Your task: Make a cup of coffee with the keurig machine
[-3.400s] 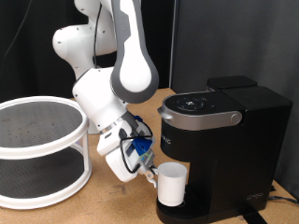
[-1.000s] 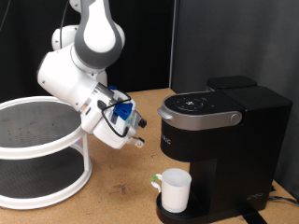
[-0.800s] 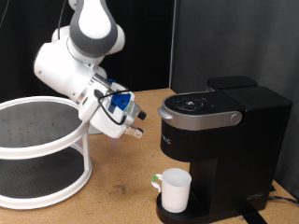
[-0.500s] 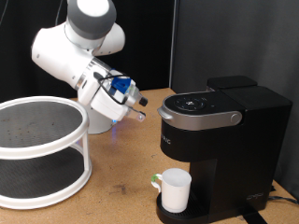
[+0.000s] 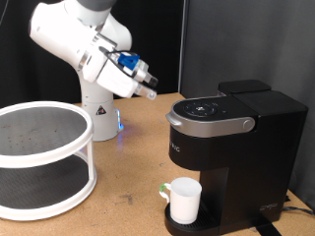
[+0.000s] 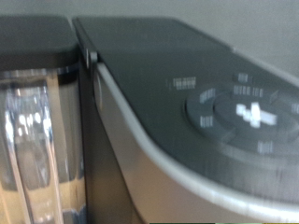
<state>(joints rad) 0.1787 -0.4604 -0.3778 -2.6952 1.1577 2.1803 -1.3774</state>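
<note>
A: So, where does the cup (image 5: 184, 201) stand now?

B: It sits upright on the round drip plate of the keurig machine (image 5: 236, 147), under the brew head, handle turned toward the exterior view's left. Three seconds or so back the gripper was down beside it at the plate; a second ago the cup was already standing alone.

A: And the gripper (image 5: 150, 93)?

B: It has climbed. From low over the bench (image 5: 118, 187) near the cup it has risen and swung up, and now it hangs in the air to the exterior view's left of the machine's top, slightly above the level of the lid, well apart from the cup. Its fingers point toward the machine.

A: Holding anything?

B: Nothing shows between the fingers in the exterior view, and the wrist view shows no fingers at all, so I cannot tell how far apart they stand.

A: What does the wrist view give you, then?

B: The machine's top, close and blurred: the round button panel (image 6: 245, 110), the grey-silver curved lid handle (image 6: 159, 140) and what looks like the clear water tank (image 6: 33, 140) beside it. The camera is looking straight at the lid.

A: What does that mean for the job?

B: I judge the cup placement done, and the work has shifted from the plate to the machine's top. The lid looks closed. The white two-tier stand (image 5: 44, 157) at the exterior view's left is untouched.
</note>
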